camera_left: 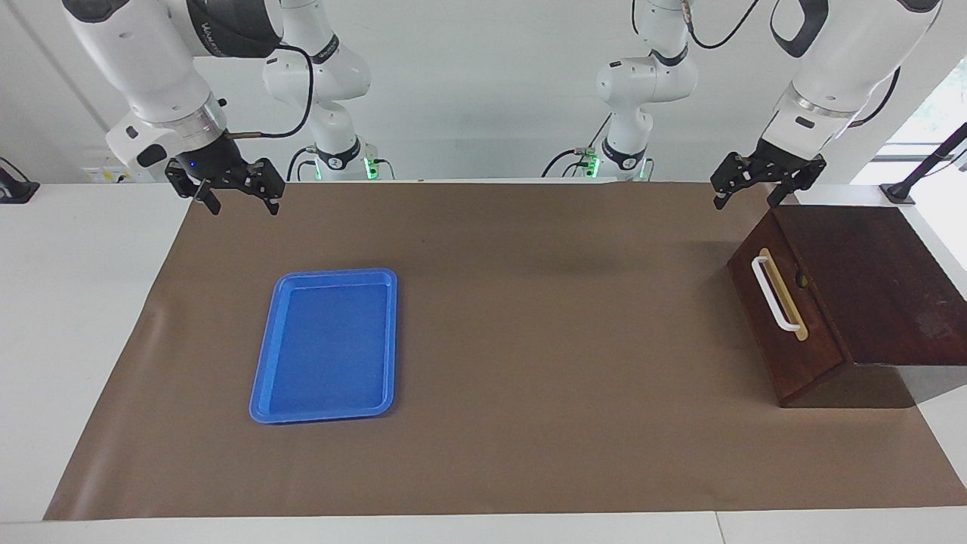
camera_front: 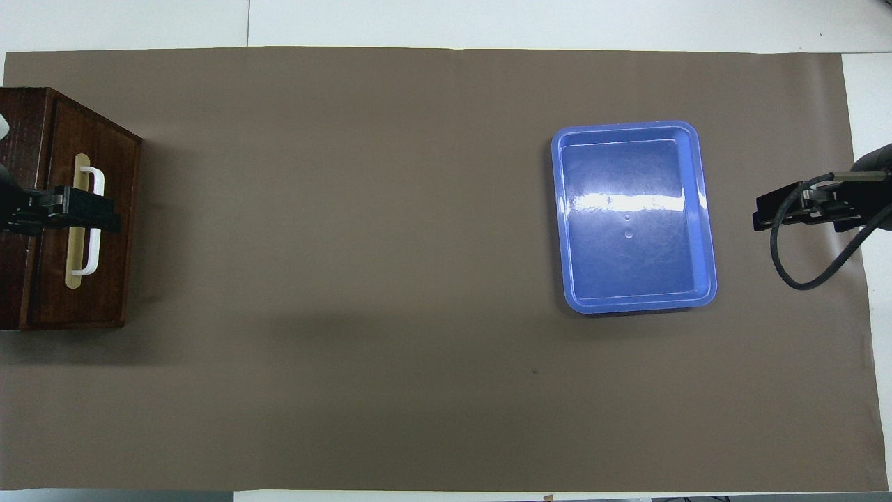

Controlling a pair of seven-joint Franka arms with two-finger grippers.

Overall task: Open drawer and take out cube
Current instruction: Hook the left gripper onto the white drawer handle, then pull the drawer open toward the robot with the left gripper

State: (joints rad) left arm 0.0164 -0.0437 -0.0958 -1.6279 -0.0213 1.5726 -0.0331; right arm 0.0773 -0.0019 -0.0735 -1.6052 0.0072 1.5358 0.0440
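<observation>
The drawer is shut in its dark wooden cabinet at the left arm's end of the table, its front turned toward the table's middle. A white bar handle runs along a tan strip on that front. The cube is hidden. My left gripper hangs open in the air above the middle of the cabinet's front, touching nothing. In the overhead view the left gripper covers the middle of the handle. My right gripper hangs open and empty at the right arm's end of the mat.
A blue plastic tray lies empty on the brown mat, toward the right arm's end; in the overhead view the right gripper is beside the tray. White tabletop borders the mat.
</observation>
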